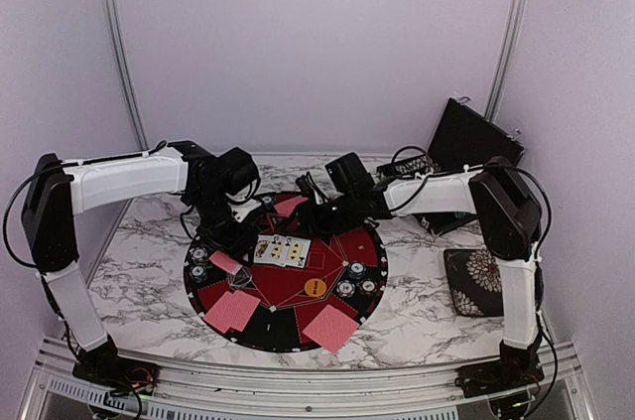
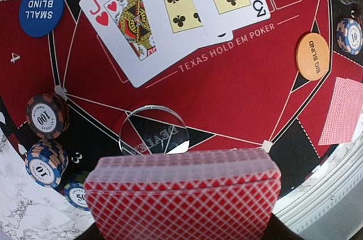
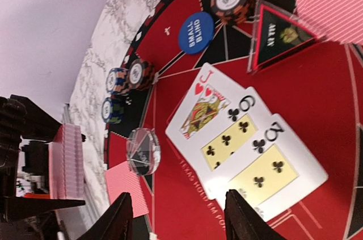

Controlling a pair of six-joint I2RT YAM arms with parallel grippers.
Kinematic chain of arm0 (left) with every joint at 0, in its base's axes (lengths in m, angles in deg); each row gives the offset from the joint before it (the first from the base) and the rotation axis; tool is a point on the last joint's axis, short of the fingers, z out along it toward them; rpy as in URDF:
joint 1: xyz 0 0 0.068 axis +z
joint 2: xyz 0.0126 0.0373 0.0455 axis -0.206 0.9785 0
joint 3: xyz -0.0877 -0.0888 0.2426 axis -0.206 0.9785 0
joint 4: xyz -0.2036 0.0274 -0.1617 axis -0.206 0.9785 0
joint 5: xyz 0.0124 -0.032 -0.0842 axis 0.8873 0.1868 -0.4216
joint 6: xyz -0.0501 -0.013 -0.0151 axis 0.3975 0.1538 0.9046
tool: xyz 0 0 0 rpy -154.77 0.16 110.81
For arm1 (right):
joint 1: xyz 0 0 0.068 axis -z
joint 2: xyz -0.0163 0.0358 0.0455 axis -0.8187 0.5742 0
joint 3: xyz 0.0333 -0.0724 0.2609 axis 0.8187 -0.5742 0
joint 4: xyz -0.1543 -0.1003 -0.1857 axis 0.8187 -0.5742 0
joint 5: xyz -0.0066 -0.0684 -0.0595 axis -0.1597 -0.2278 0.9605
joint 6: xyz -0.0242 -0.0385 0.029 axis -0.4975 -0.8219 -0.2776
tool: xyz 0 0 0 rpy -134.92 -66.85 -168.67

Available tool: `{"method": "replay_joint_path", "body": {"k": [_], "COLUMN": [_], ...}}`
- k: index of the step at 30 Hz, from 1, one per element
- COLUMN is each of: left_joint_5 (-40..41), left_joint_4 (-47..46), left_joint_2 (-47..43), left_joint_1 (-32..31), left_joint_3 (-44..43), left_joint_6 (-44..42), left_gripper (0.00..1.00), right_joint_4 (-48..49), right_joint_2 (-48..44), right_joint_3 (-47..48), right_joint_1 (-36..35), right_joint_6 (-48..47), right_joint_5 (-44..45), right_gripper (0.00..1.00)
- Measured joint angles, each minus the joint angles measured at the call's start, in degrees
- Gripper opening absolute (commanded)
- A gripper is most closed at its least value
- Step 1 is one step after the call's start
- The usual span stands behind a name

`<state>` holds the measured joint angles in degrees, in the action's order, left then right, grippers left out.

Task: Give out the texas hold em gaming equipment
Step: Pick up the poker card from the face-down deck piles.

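Note:
A thick deck of red-backed playing cards [image 2: 184, 194] fills the bottom of the left wrist view, and my left gripper [image 1: 222, 244] is shut on it over the left of the round poker mat [image 1: 283, 316]. Three face-up cards [image 1: 281, 250], a jack of hearts [image 2: 127, 30], a six and a three of clubs, lie fanned at the mat's middle. My right gripper [image 3: 181, 217] hovers just above them, open and holding nothing. Around them lie a clear dealer disc [image 2: 154, 131], a blue small-blind disc [image 2: 41, 9] and an orange big-blind disc [image 2: 312, 56]. Chip stacks [image 2: 47, 115] stand at the mat's rim.
Face-down card pairs [image 1: 231, 310] [image 1: 329, 327] lie at the mat's near seats, another [image 1: 291, 206] at the far side. A triangular all-in marker [image 3: 278, 34] stands on the mat. The black case [image 1: 466, 137] stands open at the back right, the flower-patterned tray [image 1: 474, 281] right of the mat.

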<state>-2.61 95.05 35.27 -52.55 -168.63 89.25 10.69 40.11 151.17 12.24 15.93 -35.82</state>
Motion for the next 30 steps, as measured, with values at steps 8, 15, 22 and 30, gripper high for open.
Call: {"method": "replay_joint_path", "body": {"k": [8, 15, 22, 30], "left_joint_5": [0.0, 0.0, 0.0, 0.0], "left_joint_4": [1.0, 1.6, 1.8, 2.2], "left_joint_2": [0.5, 1.1, 1.1, 1.1], "left_joint_1": [-1.8, -2.4, -2.6, -2.6], "left_joint_3": [-1.3, -1.8, -2.8, -2.8], "left_joint_6": [0.0, -0.2, -0.2, -0.2], "left_gripper": [0.46, 0.46, 0.46, 0.46], "right_joint_4": [14.4, 23.2, 30.6, 35.5], "right_joint_2": [0.0, 0.0, 1.8, 3.6], "right_joint_3": [-7.0, -8.3, -8.3, -8.3], "right_joint_1": [0.1, -0.2, -1.0, -2.4], "right_joint_6": [10.4, 16.7, 23.1, 27.8], "right_joint_5": [-13.0, -17.4, -20.0, -21.3], "right_gripper": [0.62, 0.65, 0.65, 0.64]}}
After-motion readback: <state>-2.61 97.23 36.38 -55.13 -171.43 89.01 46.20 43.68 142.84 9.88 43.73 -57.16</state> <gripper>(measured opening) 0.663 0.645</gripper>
